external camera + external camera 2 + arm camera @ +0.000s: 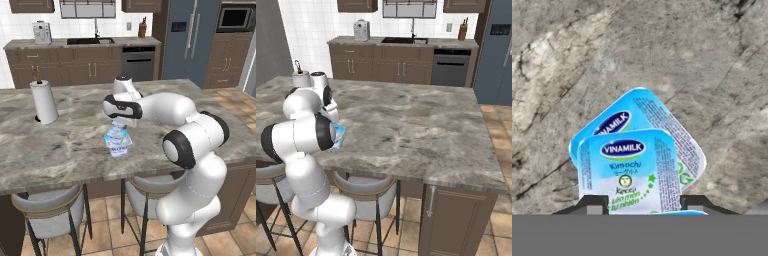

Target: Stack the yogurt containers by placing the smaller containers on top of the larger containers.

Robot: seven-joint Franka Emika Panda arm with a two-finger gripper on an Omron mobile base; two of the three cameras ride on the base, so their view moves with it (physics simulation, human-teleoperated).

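Below my two dark fingertips sits a small yogurt cup, its light-blue foil lid facing the hand camera with the blue brand oval across the top. My claw pinches another cup above this one from either side, the jaws part-way closed against its edges. Directly beyond the lower cup, rotated at an angle, lies the wider tub, its light-blue lid showing past the cup's top and right edges; the lower cup rests on that lid. Along the bottom of the hand view a sliver of the held cup's pale-blue lid edge peeks up.

From the left base camera, my arm bends forward and down over the marbled grey table, the claw pointing at the stacked white-and-blue containers standing near the table's front edge. A paper towel roll stands upright at the table's left side, well apart from the containers. Two grey stools are tucked under the front overhang.

From the right base camera, my arm's joints cover most of the stack; a patch of its blue print shows beside the elbow. Behind the table, a sink, a dishwasher and a fridge line the back wall.
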